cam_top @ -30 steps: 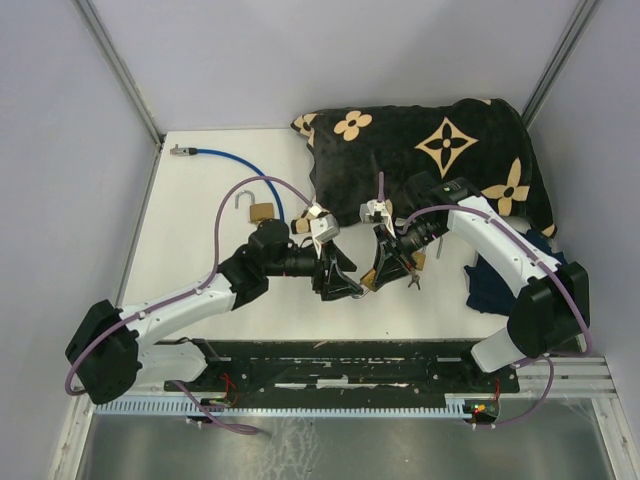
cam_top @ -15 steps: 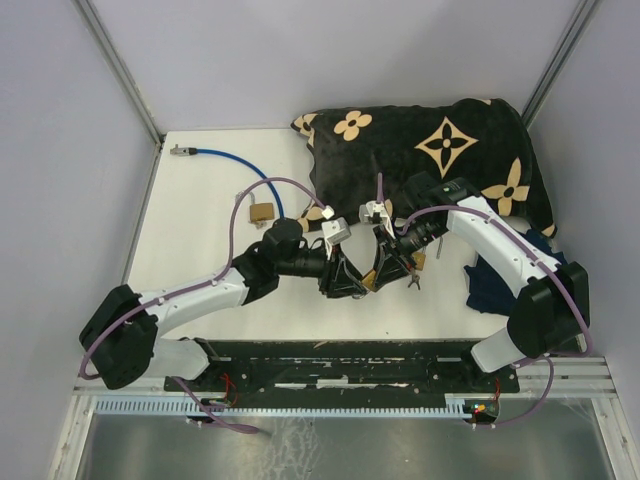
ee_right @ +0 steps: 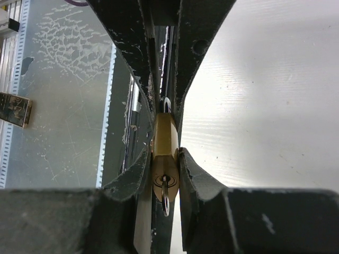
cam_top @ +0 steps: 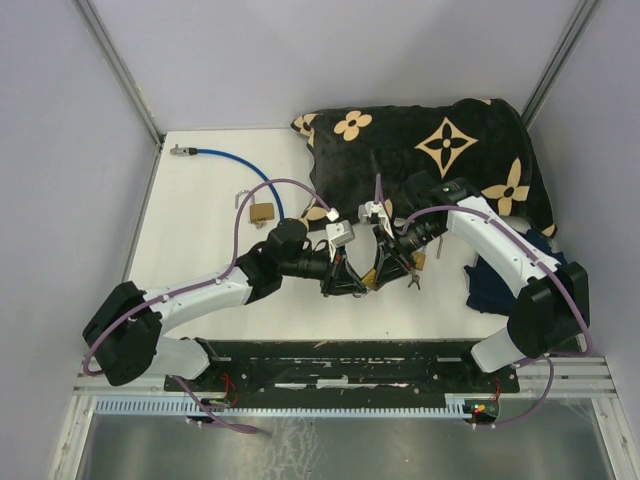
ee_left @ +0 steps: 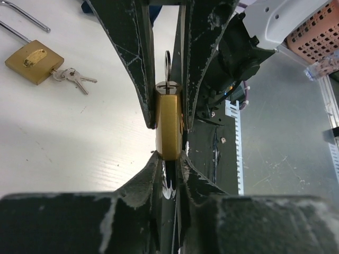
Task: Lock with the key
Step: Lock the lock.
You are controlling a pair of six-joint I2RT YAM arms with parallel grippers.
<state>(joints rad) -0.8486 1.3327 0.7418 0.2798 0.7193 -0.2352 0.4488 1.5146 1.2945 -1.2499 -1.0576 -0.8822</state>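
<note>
A brass padlock (cam_top: 366,279) hangs above the table between my two grippers. My right gripper (cam_top: 380,272) is shut on its body (ee_right: 166,143). The key (ee_right: 166,197) sits in the keyhole, pointing at the right wrist camera. In the left wrist view the same key (ee_left: 167,67) sticks out of the padlock's far end (ee_left: 168,124). My left gripper (ee_left: 168,159) has closed onto the shackle end, its fingertips (ee_left: 151,161) pressing the body's corners. The shiny shackle (ee_left: 169,188) lies between its fingers.
A second brass padlock (cam_top: 262,211) with an open shackle and a bunch of keys (ee_left: 74,78) lies on the white table. A blue cable (cam_top: 230,160) runs at the back left. A dark patterned cloth (cam_top: 440,150) covers the back right, above a dark blue cloth (cam_top: 492,285).
My left arm has moved right to the padlock, and its jaws have closed from wide open onto the shackle end. My right arm and the padlock have stayed put.
</note>
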